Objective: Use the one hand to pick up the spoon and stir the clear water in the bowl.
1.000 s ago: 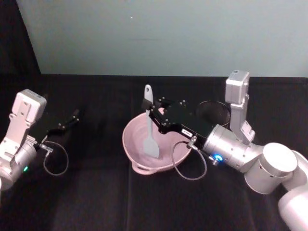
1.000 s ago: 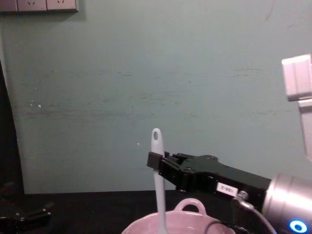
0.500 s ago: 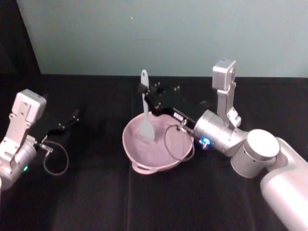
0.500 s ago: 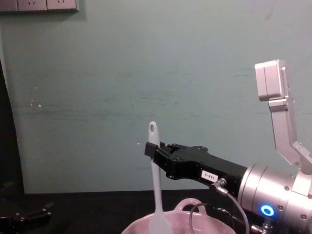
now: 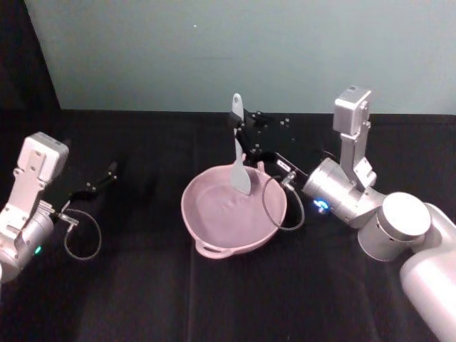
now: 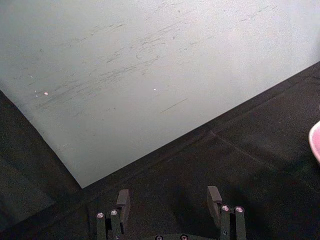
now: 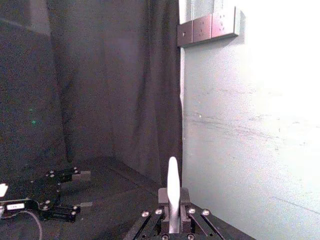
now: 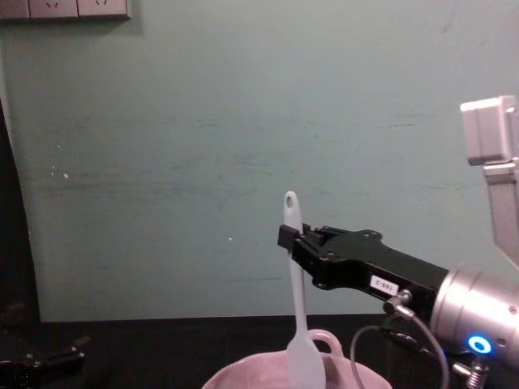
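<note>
The pale pink bowl point(image 5: 214, 224) sits mid-table, and its rim point(image 8: 235, 374) shows low in the chest view. My right gripper point(image 5: 243, 135) reaches in from the right and is shut on the white spoon point(image 5: 239, 153) at its upper handle. The spoon point(image 8: 295, 300) stands nearly upright, its paddle head down inside the bowl's far side. In the right wrist view the spoon's handle end point(image 7: 173, 187) sticks up between the shut fingers of the right gripper point(image 7: 172, 214). My left gripper point(image 5: 100, 182) rests parked at the far left, away from the bowl, fingers point(image 6: 123, 199) spread open.
A black cloth covers the table point(image 5: 142, 299), and a green wall point(image 8: 162, 162) rises close behind it. A cable loop point(image 5: 82, 239) hangs by the left arm and another cable loop point(image 5: 281, 206) droops over the bowl's right rim.
The right gripper has carried the spoon a little to the right, to the middle of the bowl's far side. The left arm has not moved.
</note>
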Controlling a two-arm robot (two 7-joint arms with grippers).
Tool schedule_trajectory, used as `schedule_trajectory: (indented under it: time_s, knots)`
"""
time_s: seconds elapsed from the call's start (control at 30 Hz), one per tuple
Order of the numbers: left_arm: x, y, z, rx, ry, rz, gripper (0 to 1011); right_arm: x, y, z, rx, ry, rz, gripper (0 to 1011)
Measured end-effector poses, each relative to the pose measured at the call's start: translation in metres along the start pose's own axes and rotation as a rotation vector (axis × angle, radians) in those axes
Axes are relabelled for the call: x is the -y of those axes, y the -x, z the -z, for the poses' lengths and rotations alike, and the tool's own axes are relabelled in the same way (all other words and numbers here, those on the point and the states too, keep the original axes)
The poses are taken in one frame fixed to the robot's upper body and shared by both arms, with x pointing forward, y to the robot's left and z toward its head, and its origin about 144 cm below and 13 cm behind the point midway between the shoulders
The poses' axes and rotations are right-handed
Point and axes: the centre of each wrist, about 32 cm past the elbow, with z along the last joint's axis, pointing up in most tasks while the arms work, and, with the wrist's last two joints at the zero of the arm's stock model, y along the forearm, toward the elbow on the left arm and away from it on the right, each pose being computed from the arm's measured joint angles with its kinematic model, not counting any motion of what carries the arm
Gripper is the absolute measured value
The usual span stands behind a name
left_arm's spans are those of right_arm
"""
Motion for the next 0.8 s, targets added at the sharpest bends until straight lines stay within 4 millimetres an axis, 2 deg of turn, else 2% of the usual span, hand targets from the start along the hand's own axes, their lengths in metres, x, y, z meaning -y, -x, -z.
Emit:
schedule_trajectory:
  time_s: [0.47,0.67,0.8]
  knots:
    - [0.000,0.000,0.000,0.000,0.000,0.000,1011,0.029,0.008,-0.010,-0.046,-0.006,-0.064,127]
    - [0.000,0.000,0.000,0.000,0.000,0.000,1011,0.027,0.017,-0.010,-0.075,-0.006,-0.101,127]
    - [0.000,0.000,0.000,0.000,0.000,0.000,1011,0.017,0.023,-0.005,-0.093,-0.003,-0.121,126]
